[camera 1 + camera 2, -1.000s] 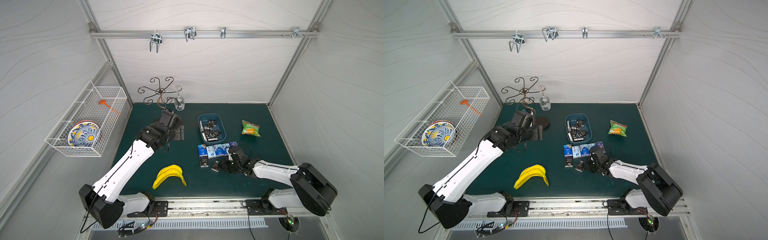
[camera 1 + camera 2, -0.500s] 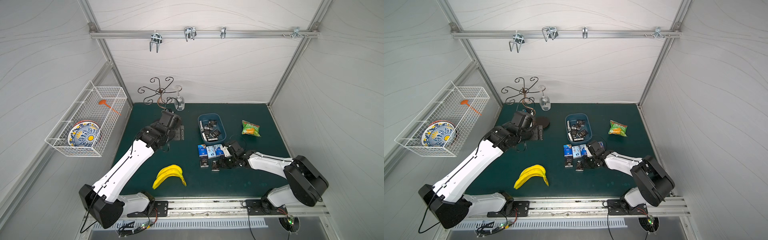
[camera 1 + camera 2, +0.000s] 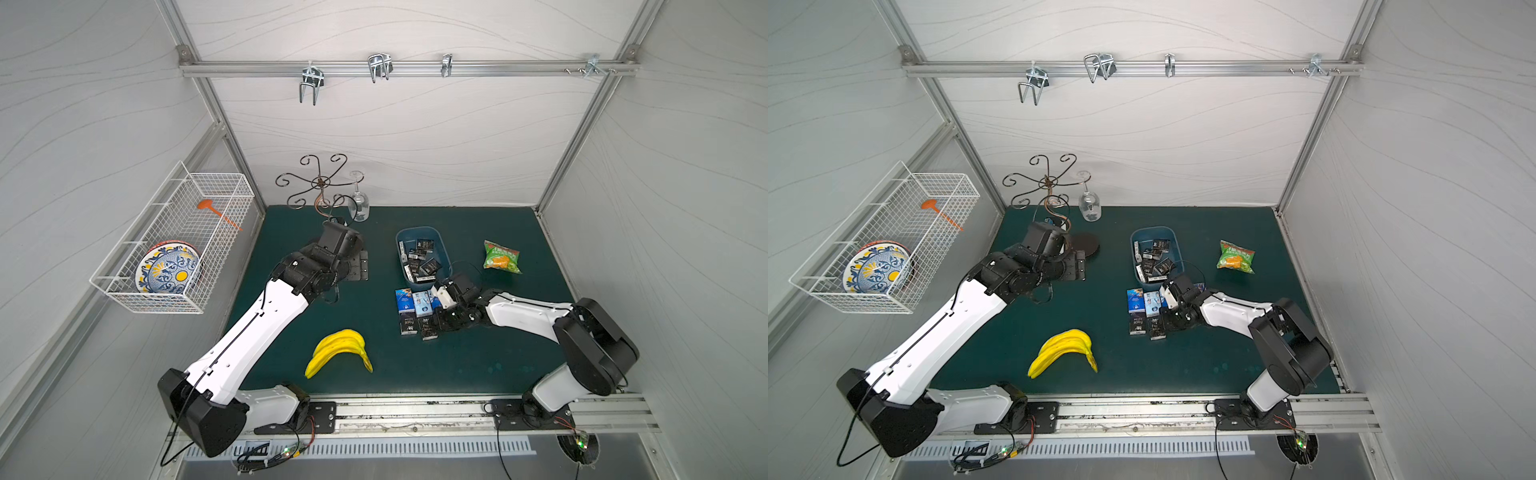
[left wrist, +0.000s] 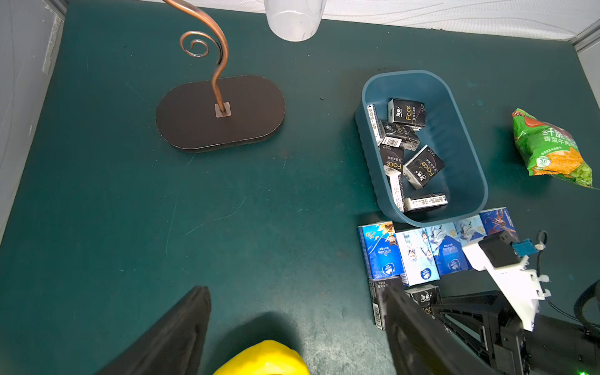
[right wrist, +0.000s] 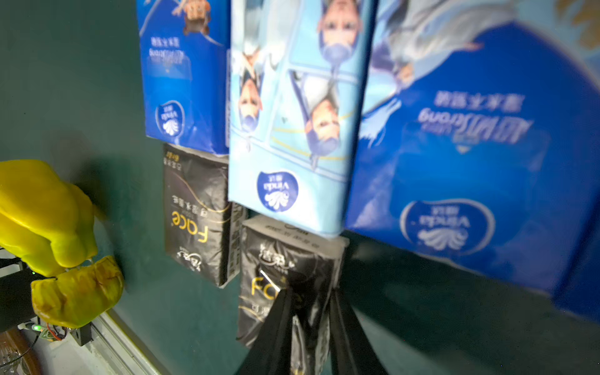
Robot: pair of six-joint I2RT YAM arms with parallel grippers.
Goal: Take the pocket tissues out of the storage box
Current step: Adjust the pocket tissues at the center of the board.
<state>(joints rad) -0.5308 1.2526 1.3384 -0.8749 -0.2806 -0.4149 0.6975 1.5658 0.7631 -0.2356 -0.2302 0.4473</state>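
As far as I can read on my screen, the black pocket tissues point(image 4: 422, 165) carry the word "Face" in gold letters. The blue packets point(image 5: 185, 81) carry an oval mark with "Vinda" in it. The snack bag point(image 4: 552, 149) is green and orange, with Chinese characters and a small "3.0". It lies on the tabletop point(image 3: 457, 365), apart from the storage box point(image 4: 454, 146).

Several black "Face" packets lie in disorder inside the storage box, some flat and some on their edge. Outside, just beside the short wall of the box that faces the arm bases, the blue packets lie side by side in a row on the tabletop. On the side of this row away from the box are two more black ones, close to each other.

The right tool point(image 5: 310, 298) is low at the tabletop and is closed narrowly on one of these two, the black packet point(image 5: 285, 256). Its two fingers press the end of the packet from both sides. I cannot tell if the packet rests on the tabletop or is slightly lifted. The neighbour packet point(image 5: 194, 220) lies just beside it, apart from the fingers.

The left tool point(image 4: 295, 289) is wide open and holds nothing. It hangs over bare tabletop between the base of the metal stand point(image 4: 220, 113) and the tissues, well apart from the storage box.
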